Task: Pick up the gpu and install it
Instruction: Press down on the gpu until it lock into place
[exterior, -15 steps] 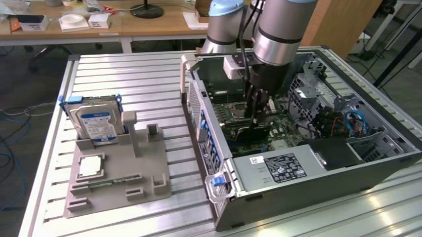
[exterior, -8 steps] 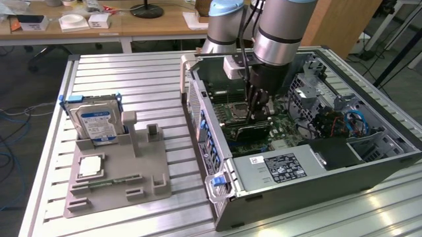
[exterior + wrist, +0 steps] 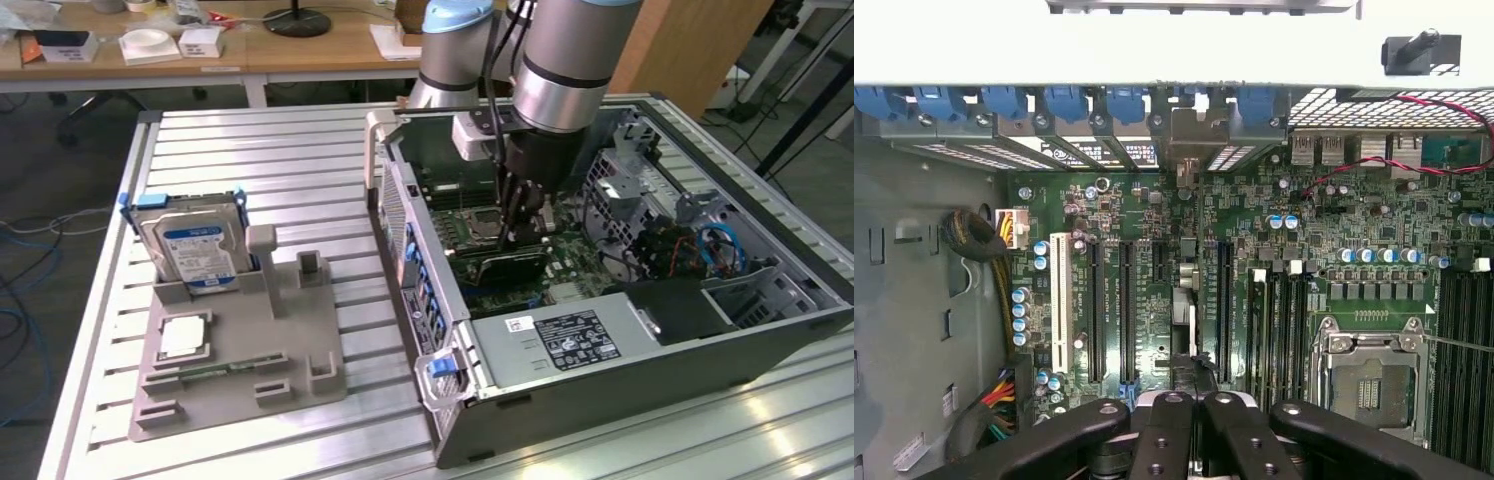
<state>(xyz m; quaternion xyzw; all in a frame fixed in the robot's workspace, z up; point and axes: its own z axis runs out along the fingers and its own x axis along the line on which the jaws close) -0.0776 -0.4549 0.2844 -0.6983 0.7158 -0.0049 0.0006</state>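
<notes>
At lower centre of the wrist view, the gripper (image 3: 1190, 425) clenches its fingers (image 3: 1164, 440) on the top edge of the gpu (image 3: 1182, 330), which stands edge-on just beyond them, over the motherboard (image 3: 1354, 250) slots. Farther off, mid-frame in the exterior view, the computer case (image 3: 694, 330) surrounds it.

The open computer case (image 3: 601, 300) lies on its side on the slatted metal table (image 3: 267, 160); inside it sit a green motherboard (image 3: 1274, 260), an empty CPU socket (image 3: 1369, 375) and blue cables (image 3: 721, 248). Beside the case, toward the exterior view's left, a grey parts holder (image 3: 240, 350) carries an upright hard drive (image 3: 194, 250) and a CPU (image 3: 183, 337). Beyond the case stands a wooden desk (image 3: 307, 50).
</notes>
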